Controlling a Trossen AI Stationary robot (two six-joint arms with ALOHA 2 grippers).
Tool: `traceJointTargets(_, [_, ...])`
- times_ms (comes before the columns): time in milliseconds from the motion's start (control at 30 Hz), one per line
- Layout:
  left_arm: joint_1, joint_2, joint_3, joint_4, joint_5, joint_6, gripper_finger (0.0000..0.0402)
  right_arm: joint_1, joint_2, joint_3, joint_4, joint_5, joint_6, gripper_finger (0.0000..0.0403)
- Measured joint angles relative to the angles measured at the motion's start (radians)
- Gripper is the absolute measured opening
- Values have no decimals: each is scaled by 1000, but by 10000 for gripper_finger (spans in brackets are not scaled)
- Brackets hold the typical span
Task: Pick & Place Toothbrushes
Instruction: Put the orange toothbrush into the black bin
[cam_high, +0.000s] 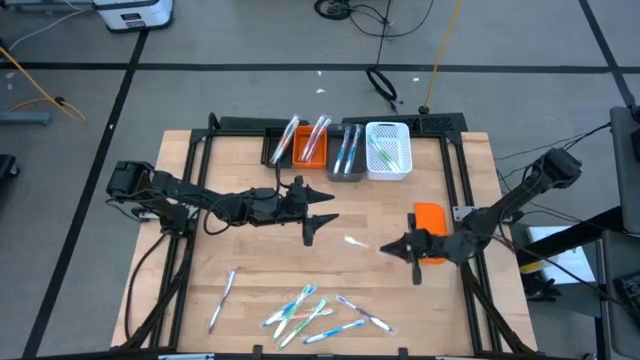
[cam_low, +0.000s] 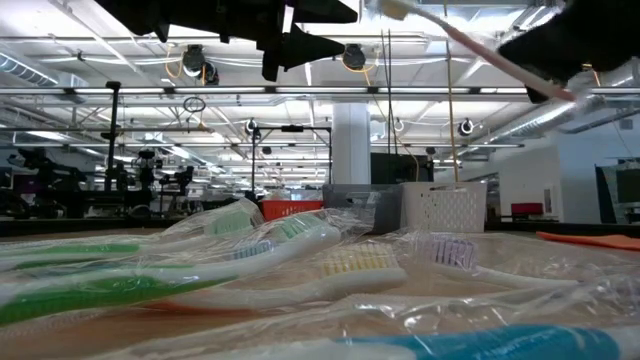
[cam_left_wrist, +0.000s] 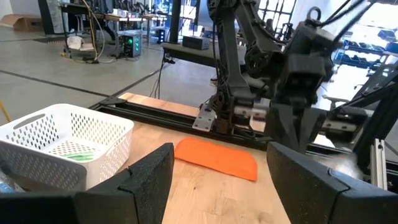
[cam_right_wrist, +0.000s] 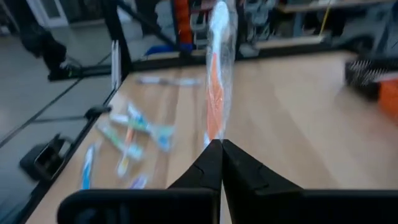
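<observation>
My right gripper (cam_high: 388, 248) hovers over the table's right half, shut on a clear-wrapped toothbrush (cam_right_wrist: 216, 81) with an orange and white handle; the low view shows that brush (cam_low: 450, 35) high above the table. Several more wrapped toothbrushes (cam_high: 305, 310) lie flat near the front edge, one (cam_high: 225, 297) apart at the left. Others stand in the bins at the back. My left gripper (cam_high: 318, 215) is held open and level over the table's middle, with nothing between its fingers (cam_left_wrist: 149, 180). My right gripper pinches the toothbrush's handle end (cam_right_wrist: 214, 135) between its two fingertips. The fingers come roughly level from the table's right, and the brush sticks out ahead along them toward the left. It is lifted clear of the table, its head end (cam_low: 395, 8) tilted slightly upward.
At the back stand a row of bins: an orange one (cam_high: 310, 152), a grey one (cam_high: 345, 160) and a white perforated basket (cam_high: 388, 150). A flat orange block (cam_high: 430, 216) lies beside my right gripper. Bare wood (cam_high: 250, 260) lies between the arms and the loose brushes.
</observation>
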Motion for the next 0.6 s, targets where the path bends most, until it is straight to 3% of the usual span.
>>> traceJointTargets(333, [0, 0, 0, 8, 0, 0, 260, -72, -17, 0, 234, 33, -207, 0])
traceJointTargets(600, [0, 0, 0, 35, 0, -25, 260, -168, -17, 1, 354, 33, -264, 0])
